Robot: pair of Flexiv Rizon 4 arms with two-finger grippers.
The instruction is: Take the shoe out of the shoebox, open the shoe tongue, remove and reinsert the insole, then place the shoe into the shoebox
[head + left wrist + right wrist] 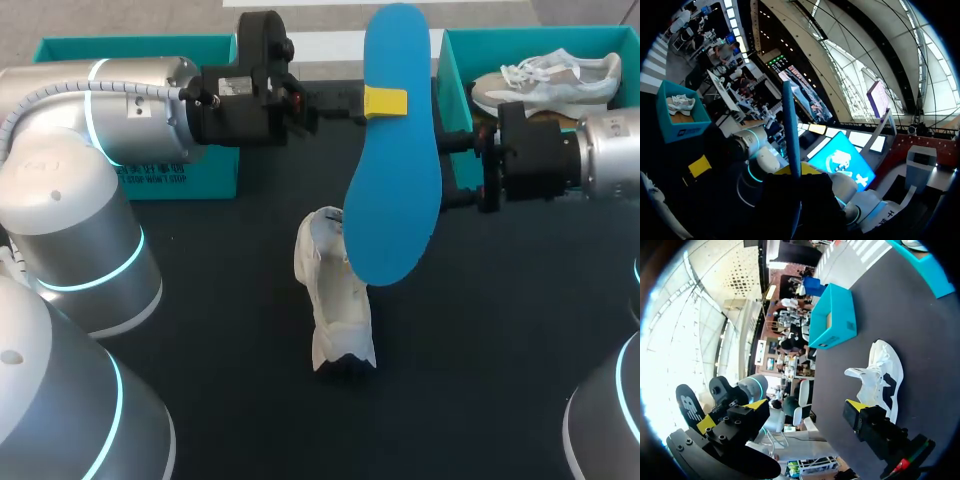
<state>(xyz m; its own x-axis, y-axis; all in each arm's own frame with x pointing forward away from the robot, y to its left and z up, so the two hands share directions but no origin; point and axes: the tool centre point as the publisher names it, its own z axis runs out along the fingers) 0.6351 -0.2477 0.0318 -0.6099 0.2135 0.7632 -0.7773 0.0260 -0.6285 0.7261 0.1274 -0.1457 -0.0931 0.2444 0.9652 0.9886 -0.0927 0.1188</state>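
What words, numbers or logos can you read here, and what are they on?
Nothing reads clearly.
Left box: dark print on its side, too small to read clearly.
Right box: dark print on its wall, blurred.
Insole: white logo on its dark underside, no readable words.

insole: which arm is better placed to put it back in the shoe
Left: the left gripper holds the insole over the white shoe; the right gripper is open and empty.
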